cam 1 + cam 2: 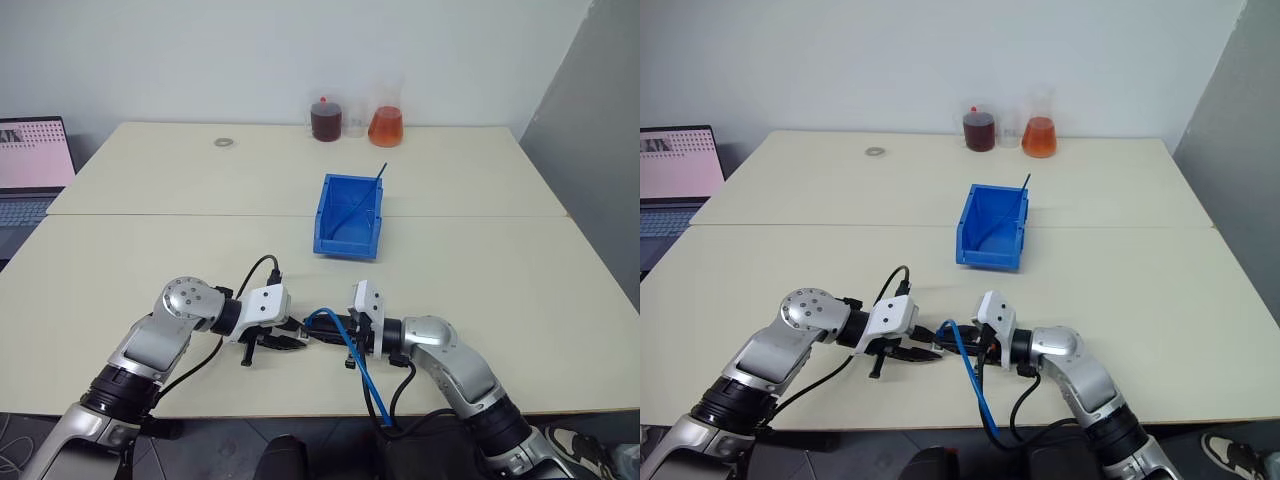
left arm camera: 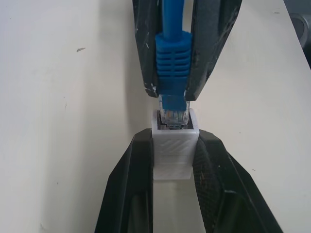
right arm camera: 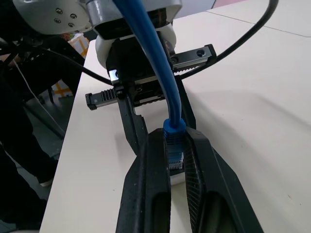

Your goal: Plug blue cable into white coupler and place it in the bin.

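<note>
- The left gripper (image 2: 173, 160) is pointing right, near the table's (image 1: 500, 280) near edge, squeezing the white coupler (image 2: 174, 145).
- The right gripper (image 3: 176, 160) is pointing left, pinching the blue cable (image 2: 171, 73) behind its plug.
- The clear plug tip is sitting in the coupler's dark hole.
- The bin (image 1: 350, 215) is sitting farther back.

One blue cable (image 1: 352, 350), one white coupler (image 2: 174, 145), one bin (image 1: 349, 217), two flasks (image 1: 327, 120), one laptop (image 1: 30, 170).

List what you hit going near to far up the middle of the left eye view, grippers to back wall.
blue cable held in the right gripper → bare table → bin → flasks of red and orange liquid at the far edge.
</note>
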{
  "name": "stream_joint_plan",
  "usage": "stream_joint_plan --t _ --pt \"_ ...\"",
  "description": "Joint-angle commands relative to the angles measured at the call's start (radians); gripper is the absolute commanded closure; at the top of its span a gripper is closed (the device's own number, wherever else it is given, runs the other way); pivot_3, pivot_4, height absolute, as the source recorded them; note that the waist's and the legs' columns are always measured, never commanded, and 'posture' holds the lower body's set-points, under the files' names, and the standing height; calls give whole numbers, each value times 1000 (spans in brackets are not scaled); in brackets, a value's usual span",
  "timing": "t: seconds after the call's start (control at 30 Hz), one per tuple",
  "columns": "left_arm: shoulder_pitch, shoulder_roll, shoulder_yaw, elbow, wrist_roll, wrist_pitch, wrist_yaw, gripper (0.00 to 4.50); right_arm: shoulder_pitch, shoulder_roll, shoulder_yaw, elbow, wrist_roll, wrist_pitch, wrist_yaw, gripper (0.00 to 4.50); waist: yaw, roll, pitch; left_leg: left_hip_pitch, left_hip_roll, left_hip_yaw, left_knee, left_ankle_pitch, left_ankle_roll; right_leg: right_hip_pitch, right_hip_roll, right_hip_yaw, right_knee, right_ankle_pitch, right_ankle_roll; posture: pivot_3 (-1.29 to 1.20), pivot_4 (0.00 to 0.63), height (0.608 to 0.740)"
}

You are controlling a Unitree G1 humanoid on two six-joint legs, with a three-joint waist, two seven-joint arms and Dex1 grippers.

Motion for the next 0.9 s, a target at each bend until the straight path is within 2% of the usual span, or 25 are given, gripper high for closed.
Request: stream_joint_plan --t 0.03,0.6,0.9 --pt "5 15 17 4 -18 -21 -12 3708 21 13 -19 -51 20 16 -30 4390 0 0 0 0 0 0 0 0 0 0 0 0 0 0 0 0 150 740" --pt "21 17 39 38 -45 -27 3 3708 47 23 -48 -85 -16 -133 -109 4390 0 0 6 -1 0 0 0 0 0 -1 0 -1 0 0 0 0 150 740" --pt "11 17 43 47 -68 -10 -6 3708 74 37 26 -57 -13 -131 -77 4390 0 0 7 -1 1 -1 0 0 0 -1 0 -1 0 0 0 0 150 740"
